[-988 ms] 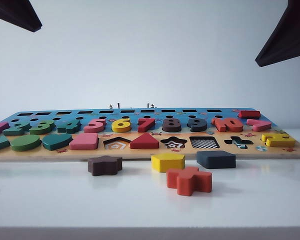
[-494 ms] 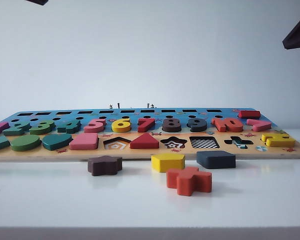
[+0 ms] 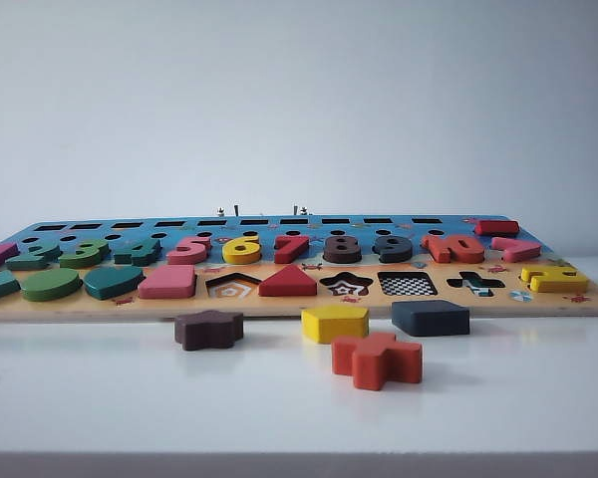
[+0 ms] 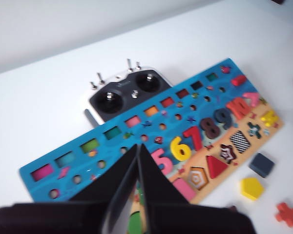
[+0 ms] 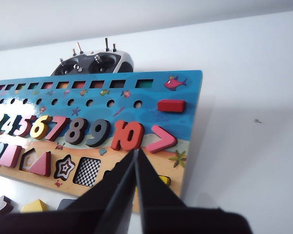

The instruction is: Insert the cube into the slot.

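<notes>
The cube [image 3: 431, 317], a flat dark navy block, lies on the white table just in front of the puzzle board [image 3: 70, 305], below the checkered square slot [image 3: 408, 284]. Neither gripper shows in the exterior view. In the left wrist view my left gripper [image 4: 137, 146] hangs high above the board's left half with its fingers pressed together and nothing between them; the cube [image 4: 261, 165] lies far off beside the slot [image 4: 240, 142]. My right gripper [image 5: 136, 151] is shut and empty, high over the board's right end near the slot [image 5: 90, 171].
A yellow pentagon block [image 3: 335, 323], an orange cross [image 3: 377, 359] and a dark brown star [image 3: 209, 329] lie loose in front of the board. Coloured numbers and shapes fill the board. A radio controller [image 4: 127, 95] sits behind its far edge.
The dark arm parts seen in the exterior view's top corners have drawn back up and outward, and both are now out of that view. The blocks have not moved.
</notes>
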